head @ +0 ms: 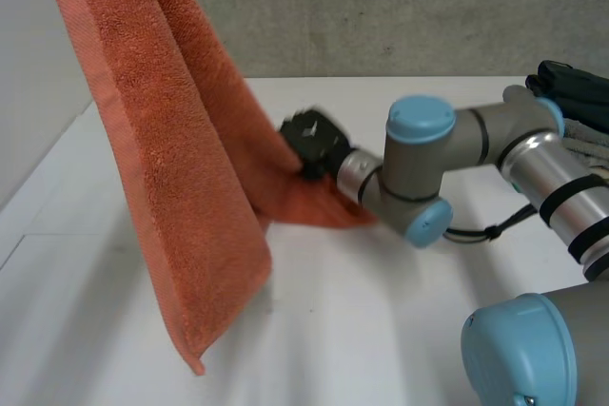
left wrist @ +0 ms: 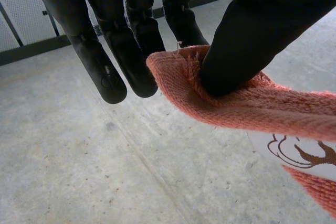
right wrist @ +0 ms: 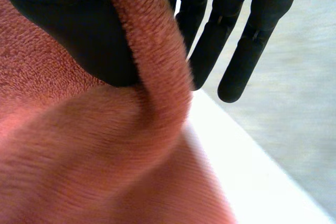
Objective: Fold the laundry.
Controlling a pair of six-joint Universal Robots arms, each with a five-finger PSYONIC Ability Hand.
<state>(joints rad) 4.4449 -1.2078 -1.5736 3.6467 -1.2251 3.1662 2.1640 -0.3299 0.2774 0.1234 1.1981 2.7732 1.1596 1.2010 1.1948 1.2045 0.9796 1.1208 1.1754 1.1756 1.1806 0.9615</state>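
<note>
Two pinches on orange towel (head: 171,187): left hand (left wrist: 262,35) nips raised corner, right hand (head: 312,143) nips edge near table (head: 381,311).

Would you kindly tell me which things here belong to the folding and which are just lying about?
In use: orange towel, left robot hand pinching its corner, right robot hand pinching its edge.
Lying about: dark bundle, pale cloth beside it, both untouched.

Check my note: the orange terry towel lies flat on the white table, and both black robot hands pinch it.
Not flat. The orange terry towel hangs steeply, lifted above the white table, as the head view shows. The rest holds: the left hand pinches a corner of it, and the right hand pinches an edge lower down.
</note>
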